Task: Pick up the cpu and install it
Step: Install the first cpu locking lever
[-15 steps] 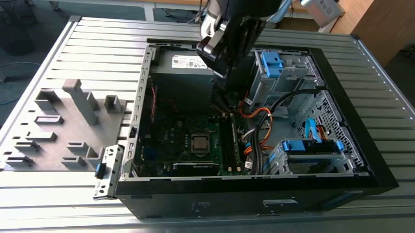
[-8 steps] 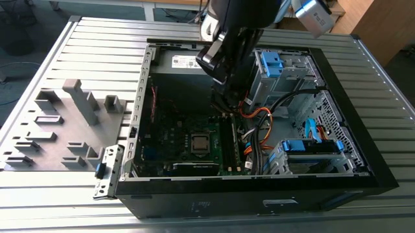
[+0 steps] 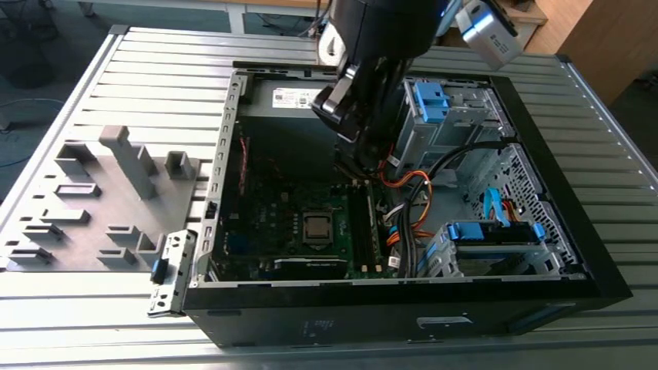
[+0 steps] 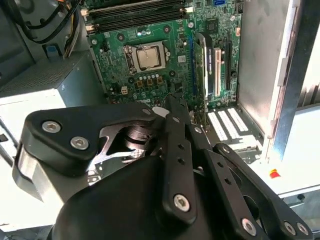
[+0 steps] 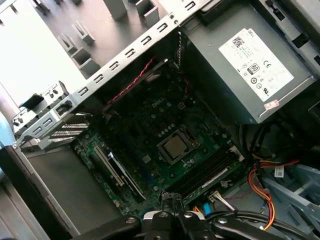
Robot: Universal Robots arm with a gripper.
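Black hand fingers together, silver square cpu seated in motherboard socket

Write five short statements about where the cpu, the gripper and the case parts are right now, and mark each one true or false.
1. The cpu sits in the socket on the motherboard. True.
2. The gripper holds the cpu. False: in the second wrist view the fingertips are apart from the chip, which lies in the socket.
3. The computer case lies open with its side panel off. True.
4. The arm reaches over the grey parts tray. False: it hangs over the open case.
5. The grey box with the white label lies outside the case. False: it is mounted inside.
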